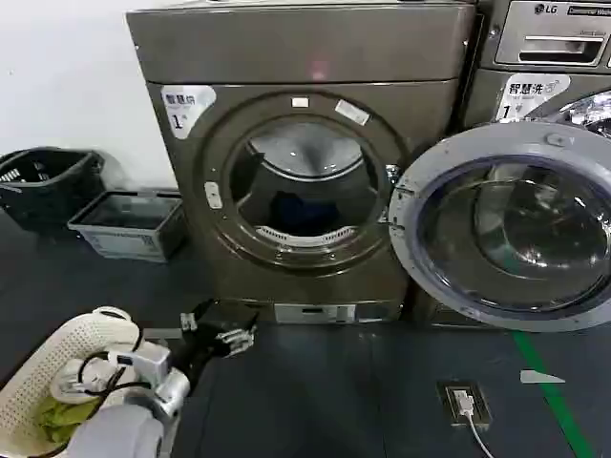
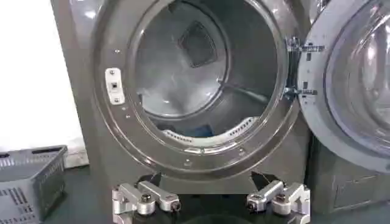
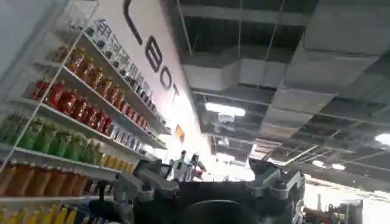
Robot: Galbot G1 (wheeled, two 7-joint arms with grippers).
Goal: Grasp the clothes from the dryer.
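Observation:
The bronze-brown dryer (image 1: pixel 286 57) stands straight ahead with its door (image 1: pixel 506 229) swung open to the right. Low in the drum lie the clothes (image 1: pixel 301 212), a small dark navy heap, also seen in the left wrist view as a dark patch (image 2: pixel 194 129) behind the drum lip. My left gripper (image 1: pixel 234 336) hovers low in front of the dryer's base, below the drum mouth and well short of it. Its jaws are open and empty, with the fingertips (image 2: pixel 159 198) wide apart around the left gripper's centre (image 2: pixel 210 202). My right gripper (image 3: pixel 210 182) points up toward a ceiling, open and empty.
A white lattice basket (image 1: pixel 38 372) holding a yellow-green cloth (image 1: pixel 67 415) sits by my left arm. A grey crate (image 1: pixel 129 224) and a black basket (image 1: pixel 48 181) stand left of the dryer. A grey LG machine (image 1: pixel 544 38) is on the right. A floor socket (image 1: pixel 465 401) lies ahead on the right.

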